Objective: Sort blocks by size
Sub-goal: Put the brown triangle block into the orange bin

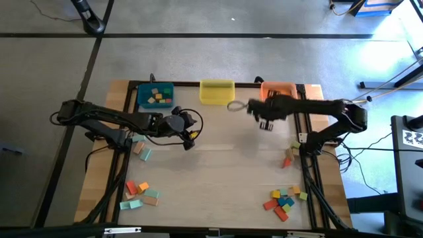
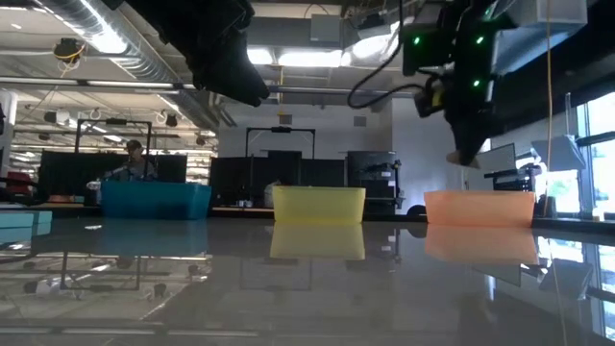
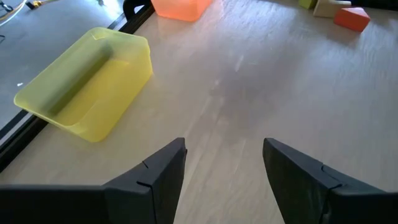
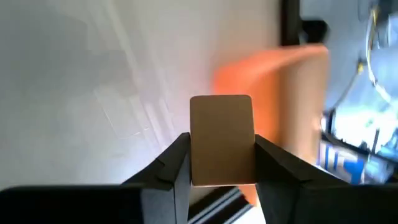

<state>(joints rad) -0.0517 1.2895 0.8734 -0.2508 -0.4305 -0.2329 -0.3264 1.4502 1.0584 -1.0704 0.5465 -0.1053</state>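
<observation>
So my right gripper point(image 4: 217, 168) was clamped on a tan block point(image 4: 221, 138), up near the orange bin point(image 4: 280, 99) at the table's far edge; left gripper point(image 3: 224, 174) hung open, empty.

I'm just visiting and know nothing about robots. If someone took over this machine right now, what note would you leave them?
Right end effector: shut on a tan block, held in the air near the orange bin.
Left end effector: open, empty, over bare table beside the yellow bin.
Done: several blocks already lie in the blue bin.
Left: drop the tan block, then sort the loose blocks at the table's left and right sides.
</observation>
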